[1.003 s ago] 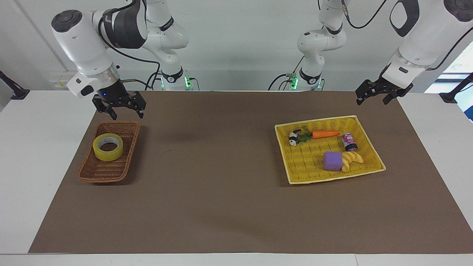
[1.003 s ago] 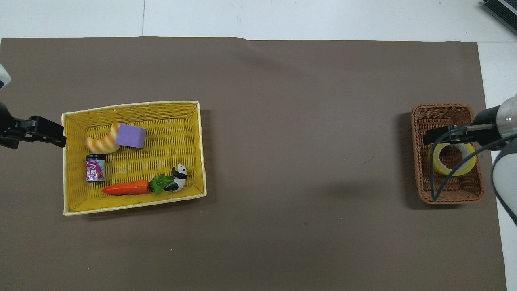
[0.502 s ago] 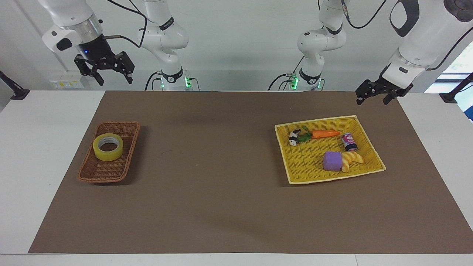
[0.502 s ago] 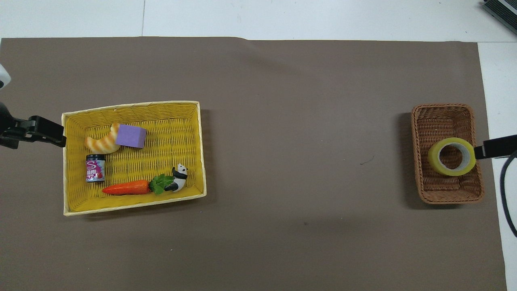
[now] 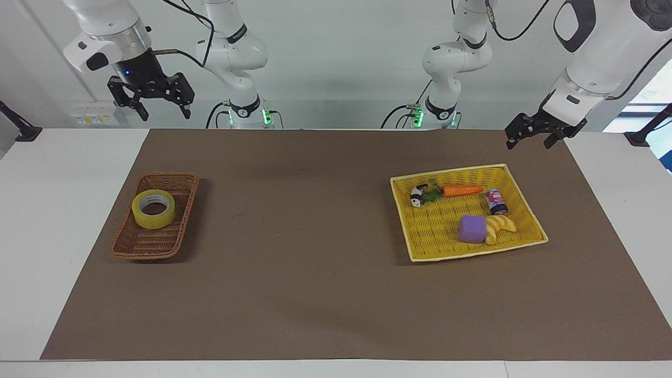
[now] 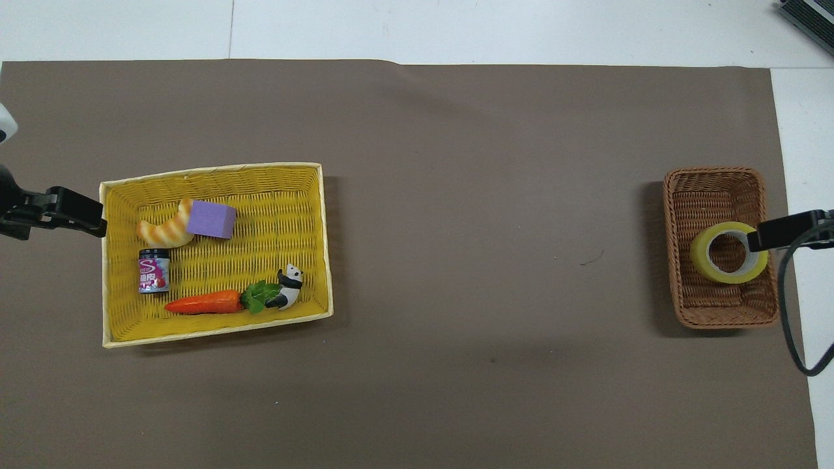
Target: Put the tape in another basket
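The tape [image 5: 152, 220], a yellow roll with a grey-white core, lies flat in the brown wicker basket [image 5: 149, 244], toward the basket's end nearer the robots. My right gripper [image 5: 164, 111] hangs open and empty high over the table edge, well above the basket. In the overhead view its tip [image 6: 782, 233] overlaps the edge of the tape [image 6: 698, 254] in the basket [image 6: 713, 192]. My left gripper [image 5: 529, 142] is open and empty, waiting above the mat beside the yellow tray; it also shows in the overhead view [image 6: 65, 213].
The flat yellow woven tray [image 5: 436, 231] at the left arm's end holds a purple cube [image 5: 471, 229], a croissant [image 5: 501, 227], a small can [image 5: 496, 202], a carrot [image 5: 462, 190] and a panda figure [image 5: 417, 197]. A brown mat [image 5: 315, 236] covers the table.
My right gripper rose from well above the brown basket to higher over the table edge, then drifted slightly back over the tape. The tape stayed in the basket. The left arm has not moved.
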